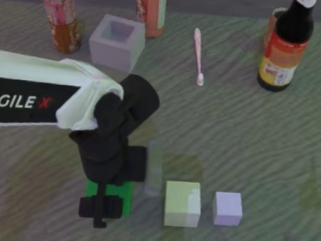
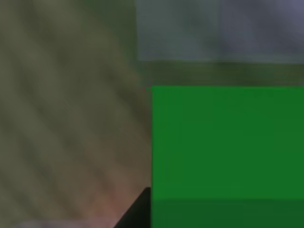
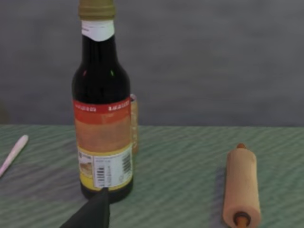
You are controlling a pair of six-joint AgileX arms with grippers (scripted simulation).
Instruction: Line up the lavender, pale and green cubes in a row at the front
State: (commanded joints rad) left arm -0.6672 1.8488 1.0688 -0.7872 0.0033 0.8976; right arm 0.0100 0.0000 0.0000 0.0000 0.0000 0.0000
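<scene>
**Left gripper at green cube, front row**

Fingers of the left gripper (image 1: 100, 207): from the top view they reach down at the green cube (image 1: 111, 197), but I cannot tell whether they clasp it or stand free; the arm hides the contact. In the left wrist view the green cube (image 2: 227, 147) fills the lower right of the frame, very close to the camera.

Row at the near edge, left to right: green cube, pale cube (image 1: 182, 203), lavender cube (image 1: 227, 208). The 3 are apart, with small gaps between them.

Far side: grey box (image 1: 117, 42), 1 can (image 1: 62, 17) left of it, pink toothbrush (image 1: 198, 56), dark bottle (image 1: 286, 44) at far right.

Right gripper: only a dark tip (image 3: 90, 213) shows in its wrist view, facing the bottle and a rolling pin (image 3: 242, 184). Finger state not visible.
</scene>
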